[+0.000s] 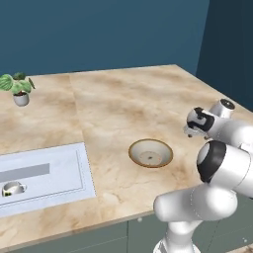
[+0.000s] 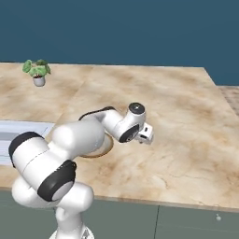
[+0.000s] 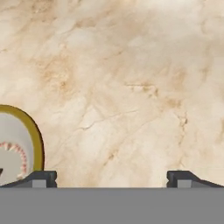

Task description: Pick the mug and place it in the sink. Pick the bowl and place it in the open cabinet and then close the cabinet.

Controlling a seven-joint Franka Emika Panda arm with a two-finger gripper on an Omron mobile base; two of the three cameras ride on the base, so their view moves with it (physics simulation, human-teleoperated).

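Two dark fingertips of the gripper (image 3: 111, 178) are standing as wide apart as they go, with nothing between them, hanging over bare beige marble-patterned countertop (image 1: 123, 99). Just beside them, at the left edge of the hand view, the wide shallow cream-tan bowl (image 1: 150, 152) is lying upright on the counter, between the sink and the arm; in the right base view the arm is hiding most of it. It is looking like glazed ceramic: stiff, fairly light, slippery and liable to chip if dropped. The thin raised rim seems the only sensible hold, one finger inside and one outside, since the whole bowl is looking too wide for the jaws. Inside it only a small dark speck is showing, too small to identify.

The small glossy whitish mug (image 1: 13, 188) is sitting in the pale grey-blue rectangular sink (image 1: 84, 170), so that part of the job appears done. A small white potted plant (image 1: 20, 89) is standing well apart at the back of the counter.
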